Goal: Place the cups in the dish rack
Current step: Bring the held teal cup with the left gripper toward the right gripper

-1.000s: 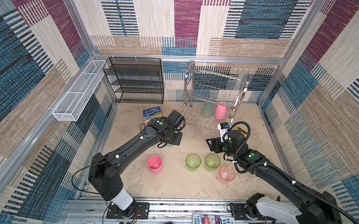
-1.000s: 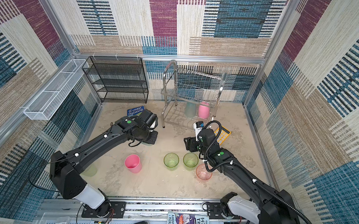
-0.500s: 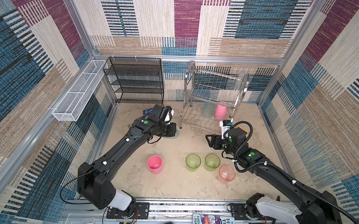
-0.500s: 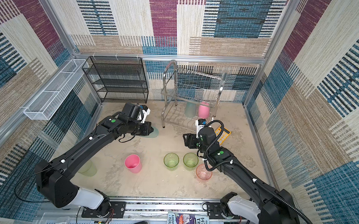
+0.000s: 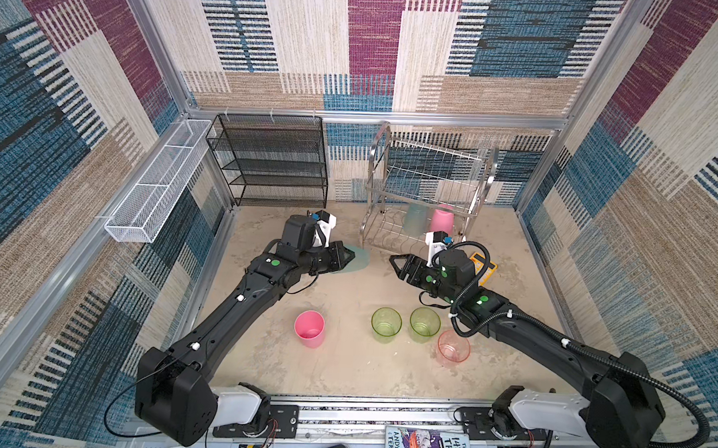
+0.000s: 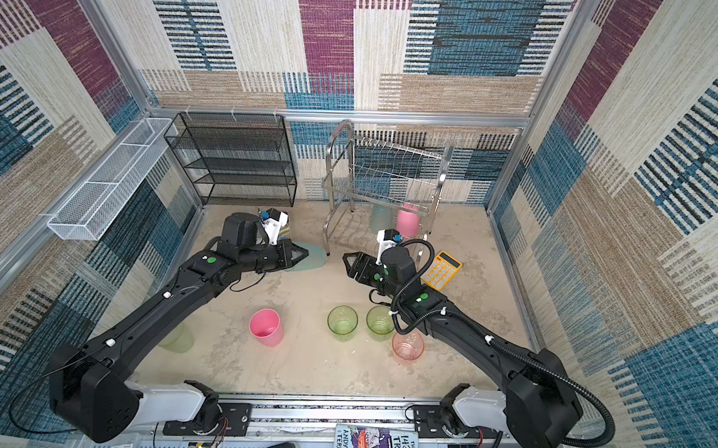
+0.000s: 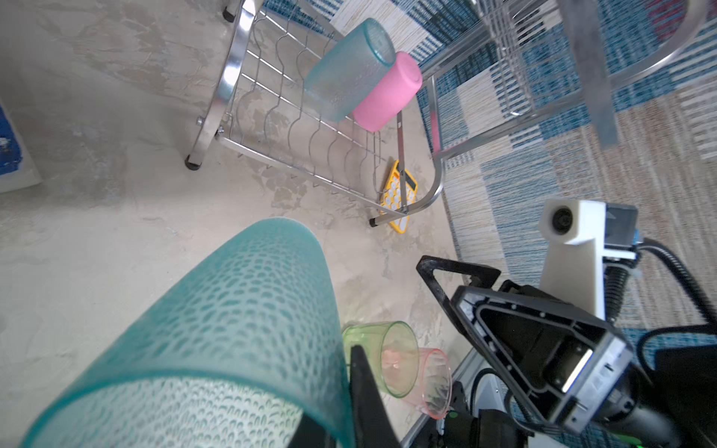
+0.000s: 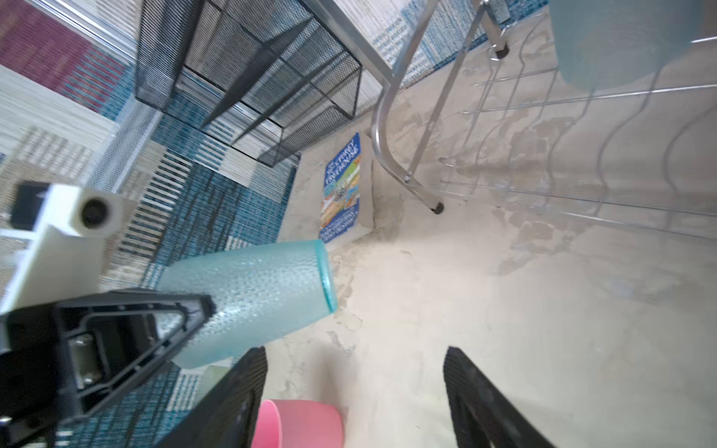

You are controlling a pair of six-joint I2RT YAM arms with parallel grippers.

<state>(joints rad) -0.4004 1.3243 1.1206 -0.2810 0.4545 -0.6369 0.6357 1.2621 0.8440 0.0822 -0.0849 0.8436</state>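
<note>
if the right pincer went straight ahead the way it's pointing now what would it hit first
Probably the base of the teal cup held sideways by the left pincer, straight across from the open right pincer. Height is unclear, so it might slip just past.

I see a dimpled, see-through teal plastic tumbler [image 7: 232, 329], glossy chromed steel wire dish rack [image 7: 225, 89], smooth matt opaque pink plastic tumbler [image 5: 310, 329], matt black metal mesh shelf unit [image 5: 272, 163], rough-looking mottled beige tabletop [image 5: 342, 370], woven cloth-textured walls [image 5: 398, 48]
</note>
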